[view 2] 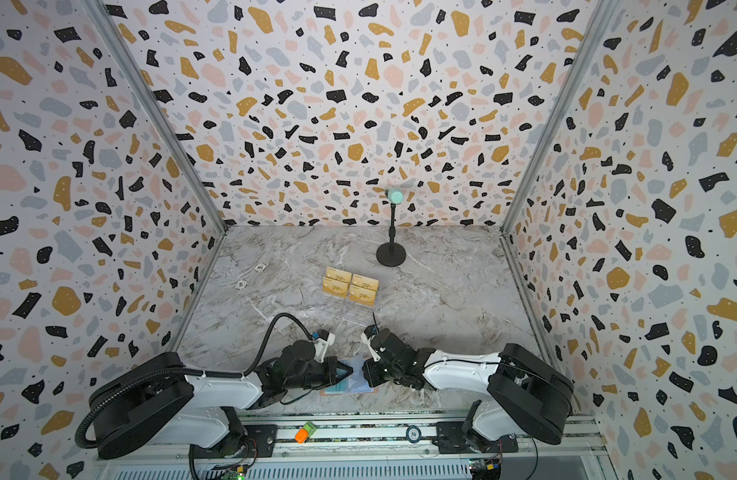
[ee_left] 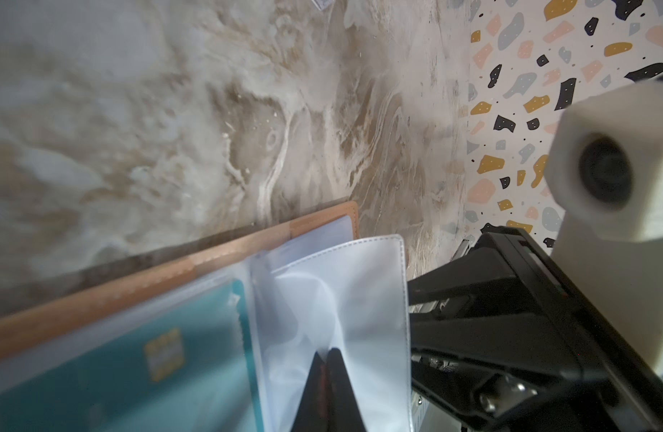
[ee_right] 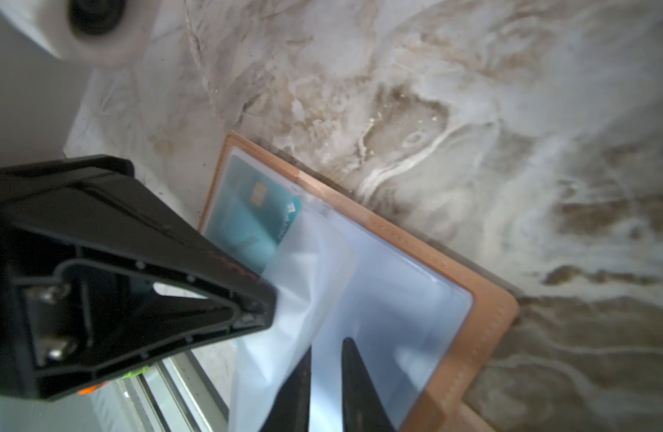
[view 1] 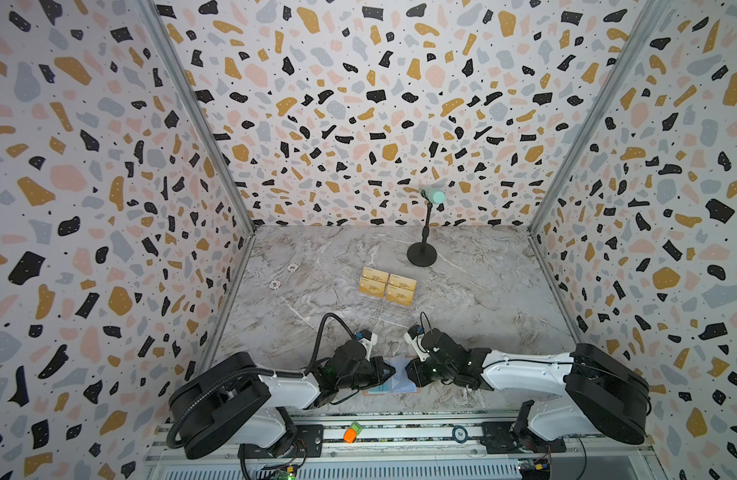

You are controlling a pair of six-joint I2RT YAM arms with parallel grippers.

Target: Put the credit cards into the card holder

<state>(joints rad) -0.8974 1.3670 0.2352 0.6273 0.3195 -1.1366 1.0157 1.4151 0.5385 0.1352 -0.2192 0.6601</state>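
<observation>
The salmon-pink card holder (view 1: 412, 390) (view 2: 368, 390) lies open at the table's front, between both grippers. A teal credit card (ee_left: 154, 355) (ee_right: 247, 220) sits in the holder's (ee_left: 135, 295) (ee_right: 483, 336) left-hand clear sleeve. My left gripper (ee_left: 328, 353) (view 1: 393, 371) (ee_right: 272, 299) is shut, pinching a loose clear sleeve (ee_left: 359, 284) that stands lifted. My right gripper (ee_right: 326, 359) (view 1: 407, 372) hovers over the right-hand page with a narrow gap between its fingers. The lifted sleeve veils one of its fingers. Several gold credit cards (view 1: 387, 286) (view 2: 351, 286) stand further back.
The gold cards rest in a clear acrylic tiered rack (view 1: 383, 316). A black stand with a mint head (view 1: 422, 249) is at the back. Two small white rings (view 1: 292, 267) (view 1: 275, 284) lie at the left. An orange-and-green item (view 1: 351, 432) sits on the front rail.
</observation>
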